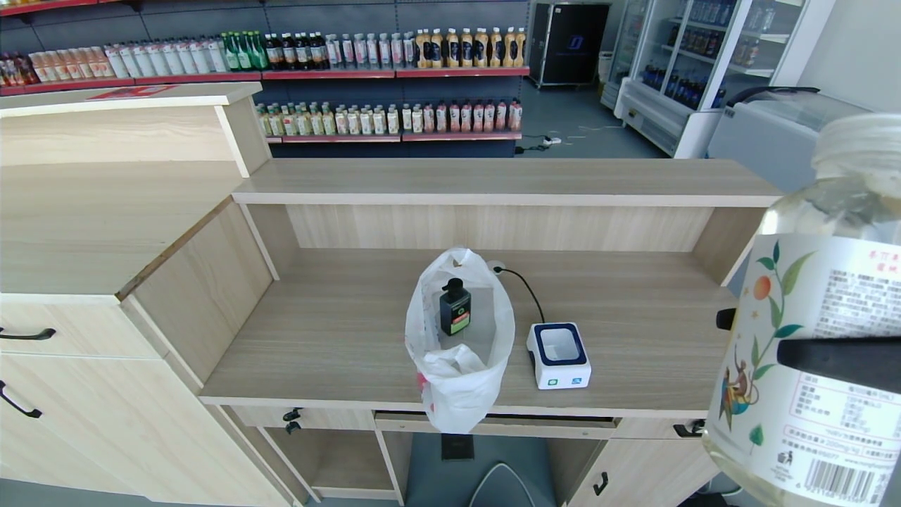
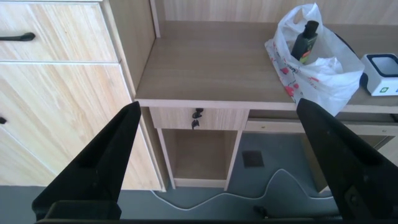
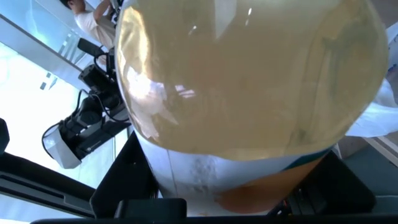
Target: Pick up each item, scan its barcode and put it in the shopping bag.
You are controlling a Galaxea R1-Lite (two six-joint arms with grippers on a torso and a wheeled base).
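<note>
A clear bottle [image 1: 809, 317] of pale liquid, with a white flowered label and a barcode low on it, is held up close at the right, well above the counter's right end. My right gripper [image 1: 781, 338] is shut on it, one black finger [image 1: 838, 355] lying across the label. The bottle's base [image 3: 249, 93] shows between that gripper's [image 3: 230, 193] fingers. The white shopping bag [image 1: 461, 366] stands open mid-counter with a dark pump bottle [image 1: 455, 308] inside. The white scanner [image 1: 558, 355] sits just right of it. My left gripper [image 2: 214, 155] hangs open, holding nothing, in front of and above the counter's front left, with the bag [image 2: 317, 68] and scanner [image 2: 382, 65] beyond.
The wooden counter [image 1: 338, 338] has a raised back shelf [image 1: 507, 183] and side walls. A black cable [image 1: 524, 289] runs from the scanner to the back. Drawer cabinets [image 1: 63, 394] stand to the left. Drink shelves and fridges fill the room behind.
</note>
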